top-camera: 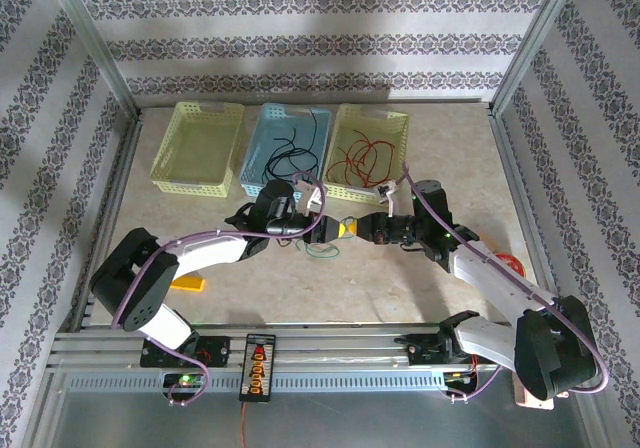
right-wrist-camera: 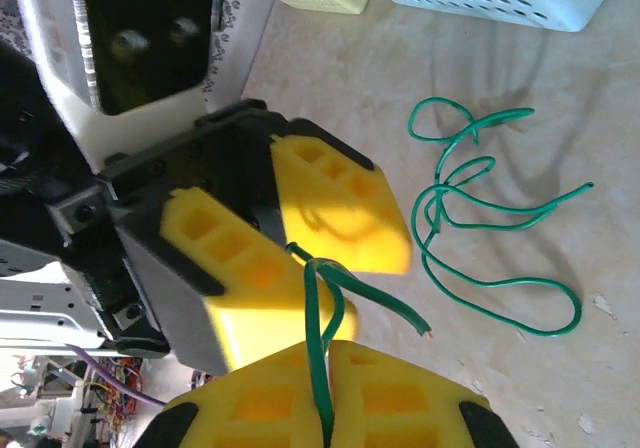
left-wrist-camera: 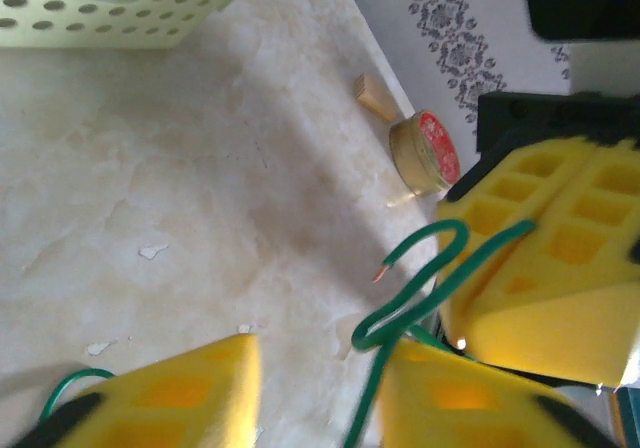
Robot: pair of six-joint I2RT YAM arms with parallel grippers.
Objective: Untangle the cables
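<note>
A green cable [right-wrist-camera: 320,308] is pinched in my right gripper [right-wrist-camera: 331,353], which is shut on it. Its bare copper end [right-wrist-camera: 428,332] sticks out to the right. My left gripper [left-wrist-camera: 320,363] is open, and the same green cable [left-wrist-camera: 410,308] loops beside its right finger [left-wrist-camera: 470,398]. In the top view both grippers meet tip to tip, left gripper [top-camera: 333,228] against right gripper [top-camera: 356,228], above the table's middle. More green cables [right-wrist-camera: 480,218] lie tangled on the table just below them [top-camera: 320,251]. Black cables [top-camera: 290,148] lie in the blue basket, red cables [top-camera: 365,158] in the right yellow basket.
Three baskets line the back: yellow-green [top-camera: 160,163], blue [top-camera: 252,168], yellow [top-camera: 400,133]. A red tape roll [left-wrist-camera: 425,153] and a wooden block [left-wrist-camera: 375,96] lie to the right. An orange piece [top-camera: 188,284] sits left. A black device [top-camera: 258,366] rests on the front rail.
</note>
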